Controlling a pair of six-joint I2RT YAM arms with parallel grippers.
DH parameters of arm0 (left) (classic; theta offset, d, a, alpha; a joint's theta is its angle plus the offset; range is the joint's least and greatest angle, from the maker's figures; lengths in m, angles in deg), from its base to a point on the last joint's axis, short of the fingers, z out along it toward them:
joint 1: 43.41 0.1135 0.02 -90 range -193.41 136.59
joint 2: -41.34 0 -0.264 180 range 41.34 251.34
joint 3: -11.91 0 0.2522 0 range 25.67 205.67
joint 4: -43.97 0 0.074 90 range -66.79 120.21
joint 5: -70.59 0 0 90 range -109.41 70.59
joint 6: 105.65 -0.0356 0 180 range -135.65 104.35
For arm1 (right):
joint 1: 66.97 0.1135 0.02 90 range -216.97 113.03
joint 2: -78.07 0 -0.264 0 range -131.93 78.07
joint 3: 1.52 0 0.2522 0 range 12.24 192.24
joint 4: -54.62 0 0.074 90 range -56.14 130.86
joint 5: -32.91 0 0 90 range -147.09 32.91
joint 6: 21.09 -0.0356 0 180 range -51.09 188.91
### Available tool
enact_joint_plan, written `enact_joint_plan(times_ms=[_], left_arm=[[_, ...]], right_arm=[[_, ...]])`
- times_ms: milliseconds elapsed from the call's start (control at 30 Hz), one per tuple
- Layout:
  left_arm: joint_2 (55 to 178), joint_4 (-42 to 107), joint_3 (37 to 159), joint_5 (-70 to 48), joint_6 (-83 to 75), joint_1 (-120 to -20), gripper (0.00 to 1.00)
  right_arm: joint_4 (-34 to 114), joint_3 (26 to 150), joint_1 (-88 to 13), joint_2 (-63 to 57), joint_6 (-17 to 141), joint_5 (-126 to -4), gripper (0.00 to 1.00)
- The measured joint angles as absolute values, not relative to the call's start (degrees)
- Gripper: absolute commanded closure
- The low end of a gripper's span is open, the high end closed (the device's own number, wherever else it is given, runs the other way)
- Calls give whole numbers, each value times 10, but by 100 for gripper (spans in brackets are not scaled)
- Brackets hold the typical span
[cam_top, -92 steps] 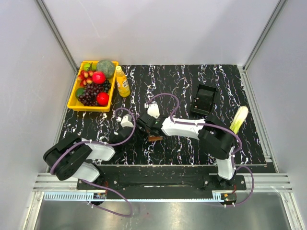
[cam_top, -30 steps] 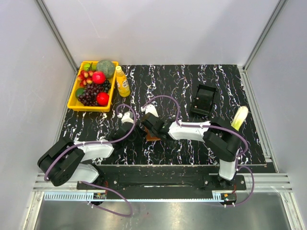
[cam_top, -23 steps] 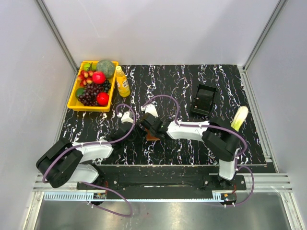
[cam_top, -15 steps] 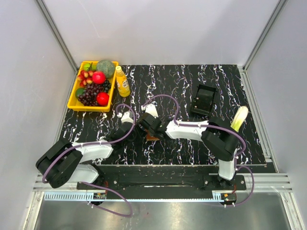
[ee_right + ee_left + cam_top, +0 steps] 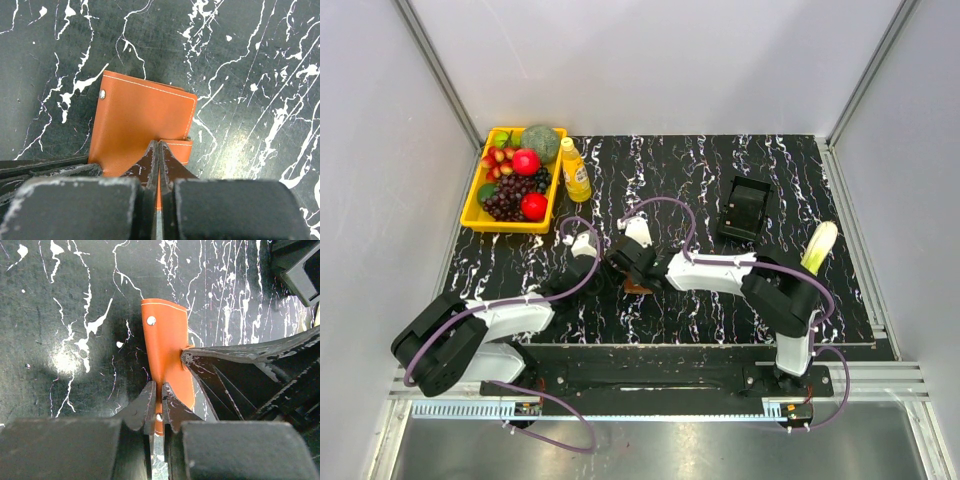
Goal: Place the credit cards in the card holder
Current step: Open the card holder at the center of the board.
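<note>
Left pincer (image 5: 156, 390) is nipped shut on one leaf of the orange-brown card holder (image 5: 166, 342) at mid-worktop (image 5: 60, 300). Right pincer (image 5: 158, 148) is clamped on another leaf. Best to part the leaves slowly and evenly, keeping both grips firm.

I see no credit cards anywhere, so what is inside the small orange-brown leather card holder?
The card holder shows only its outer leather face, pale stitching and a metal stud. Its inside is covered by its own leather, so cards there cannot be seen.
</note>
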State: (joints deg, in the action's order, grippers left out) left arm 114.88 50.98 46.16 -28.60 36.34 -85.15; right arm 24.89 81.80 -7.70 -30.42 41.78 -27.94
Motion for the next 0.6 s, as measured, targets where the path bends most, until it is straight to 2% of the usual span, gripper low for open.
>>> enact_joint_plan(times_ms=[367, 600], left_arm=[[1149, 505, 462, -298, 363, -857, 100], [1159, 492, 455, -323, 363, -854, 100]], right_arm=[[248, 780, -86, -263, 394, -288, 100], [221, 735, -128, -237, 393, -281, 100]])
